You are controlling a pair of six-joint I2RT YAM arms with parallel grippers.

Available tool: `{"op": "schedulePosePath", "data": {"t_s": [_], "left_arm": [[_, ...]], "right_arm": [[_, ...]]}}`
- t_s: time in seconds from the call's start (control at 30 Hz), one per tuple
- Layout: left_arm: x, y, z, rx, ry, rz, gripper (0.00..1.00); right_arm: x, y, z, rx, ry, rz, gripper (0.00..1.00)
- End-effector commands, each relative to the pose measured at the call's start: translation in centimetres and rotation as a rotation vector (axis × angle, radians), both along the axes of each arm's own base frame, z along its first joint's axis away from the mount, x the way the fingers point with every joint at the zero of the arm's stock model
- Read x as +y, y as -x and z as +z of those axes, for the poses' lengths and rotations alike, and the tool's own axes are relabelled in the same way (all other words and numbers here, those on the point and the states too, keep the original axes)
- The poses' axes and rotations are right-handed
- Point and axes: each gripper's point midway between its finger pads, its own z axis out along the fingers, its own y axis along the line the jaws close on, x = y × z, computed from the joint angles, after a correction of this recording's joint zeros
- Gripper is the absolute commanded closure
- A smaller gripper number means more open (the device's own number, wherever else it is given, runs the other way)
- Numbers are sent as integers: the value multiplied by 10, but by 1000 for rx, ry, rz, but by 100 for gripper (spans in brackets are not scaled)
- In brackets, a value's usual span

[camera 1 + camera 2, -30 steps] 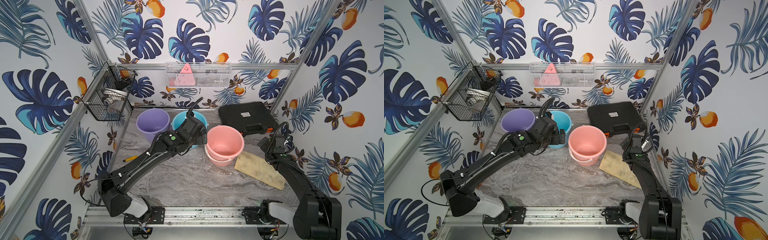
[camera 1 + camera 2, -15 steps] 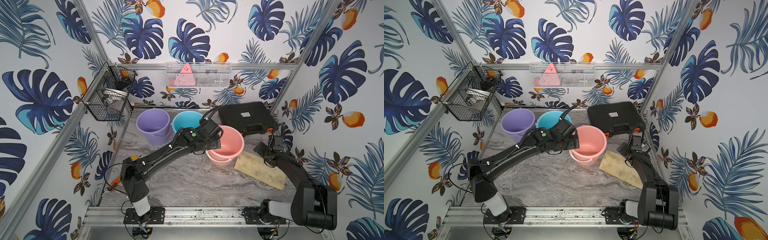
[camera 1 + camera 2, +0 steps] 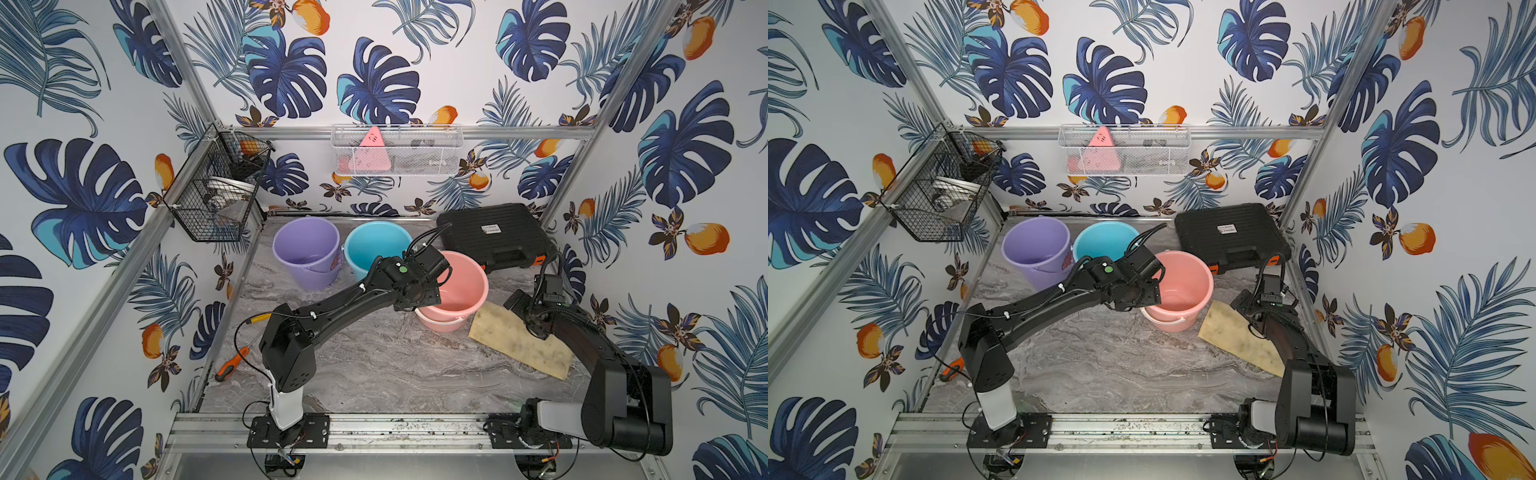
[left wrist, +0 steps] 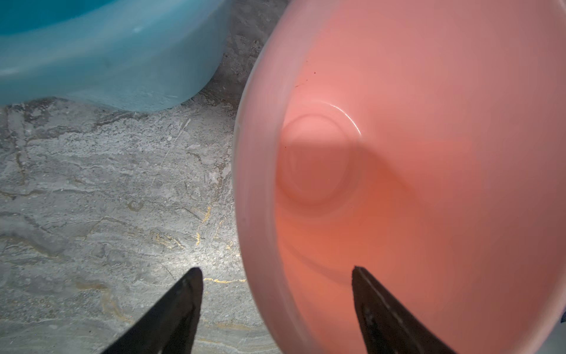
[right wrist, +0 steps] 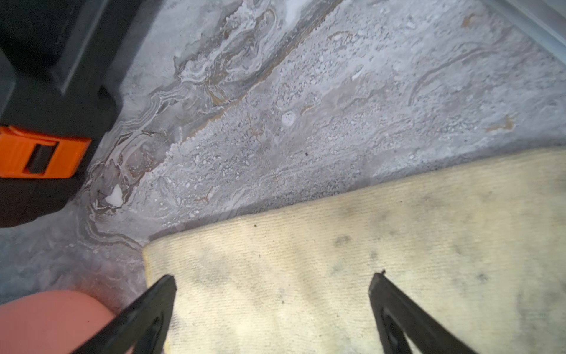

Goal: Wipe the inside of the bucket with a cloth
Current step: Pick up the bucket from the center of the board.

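**Left pincer straddles pink bucket rim; cloth flat on bench**

We see the left pincer spread. One finger is outside the pink bucket over the bench, the other is inside, and the rim sits between them. We can't tell if either finger touches the rim. The bucket stands upright.

The right pincer is spread too, low over one end of the cloth. We can't tell if it touches.

The cloth lies flat on the bench just beside the pink bucket, on the right arm's side. The right wrist view shows a narrow strip of bench between them and faint dark stains on the cloth.

The blue bucket and purple bucket stand behind, near the back wall. The black case sits in the back right corner.
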Motion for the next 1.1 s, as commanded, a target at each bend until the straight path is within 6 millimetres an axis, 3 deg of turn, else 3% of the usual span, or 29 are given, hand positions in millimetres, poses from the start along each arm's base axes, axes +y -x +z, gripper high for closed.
{"op": "schedulePosePath", "data": {"t_s": [0.0, 0.2, 0.67, 1.07], "left_arm": [[-3, -9, -1, -33, 14, 31, 28], [-2, -14, -15, 9, 25, 39, 47], [-2, -18, -20, 23, 52, 37, 64], [-1, -19, -16, 24, 33, 18, 90]], "right_arm": [[2, -1, -2, 3, -4, 9, 0], [2, 4, -8, 25, -1, 14, 0], [7, 9, -17, 48, -35, 8, 0], [9, 9, -19, 94, -50, 20, 0]]}}
